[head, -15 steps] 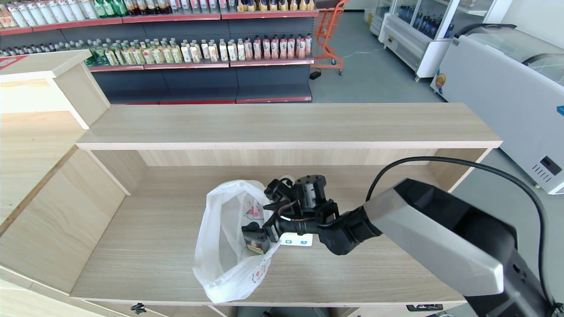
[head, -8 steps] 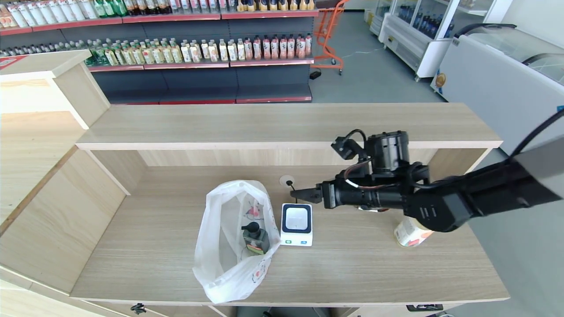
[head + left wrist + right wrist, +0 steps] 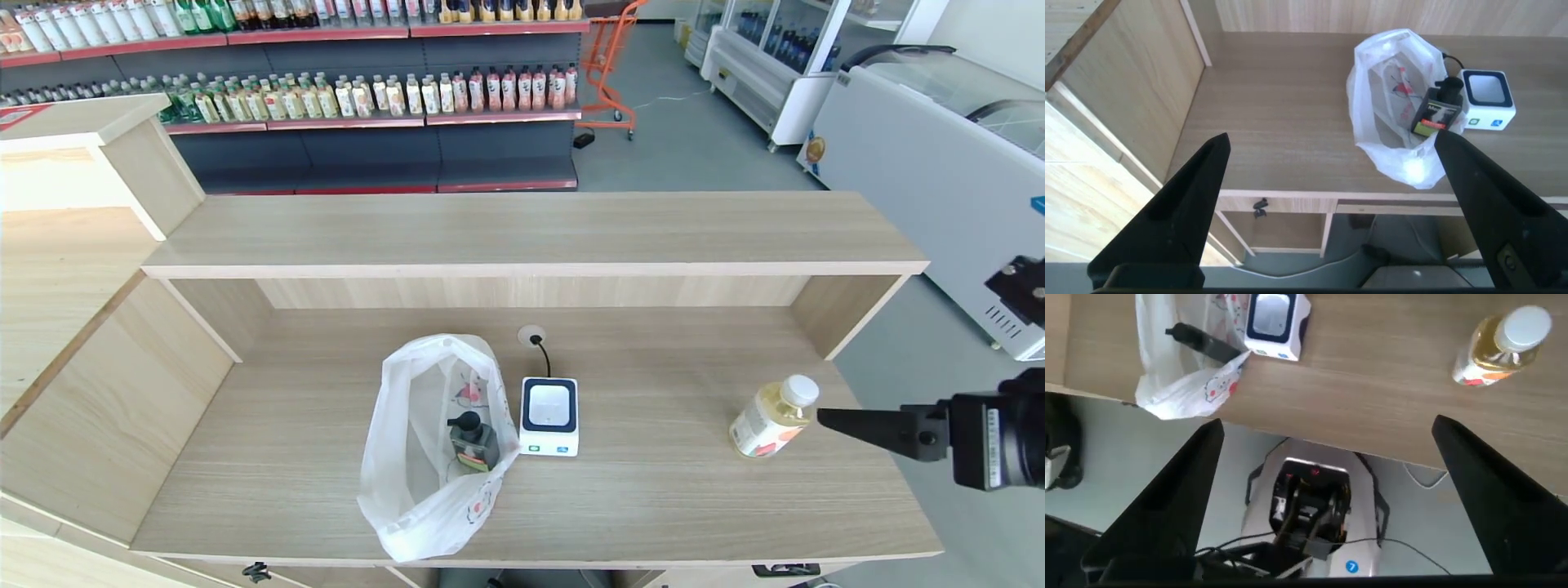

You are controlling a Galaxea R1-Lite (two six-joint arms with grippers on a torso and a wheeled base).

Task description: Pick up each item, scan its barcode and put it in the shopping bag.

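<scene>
Right gripper: jaws spread wide with nothing in them, tips well above the bottle and off to its right.
Left gripper: also spread and empty, hanging by the counter's near edge, left of the bag.
Bottle: pale yellow drink with a white cap, upright near the counter's right end, well apart from the scanner.
Grab tip: I'd come in level, straddle the body below the cap and squeeze mid-label so it doesn't tip. Leave the barcode side free for the scanner window.
Scanner: white box, window facing up, touching the bag's side.
Shopping bag: white plastic with its mouth slumped open. One dark pump bottle is inside, and it looks like there's room for more.
</scene>
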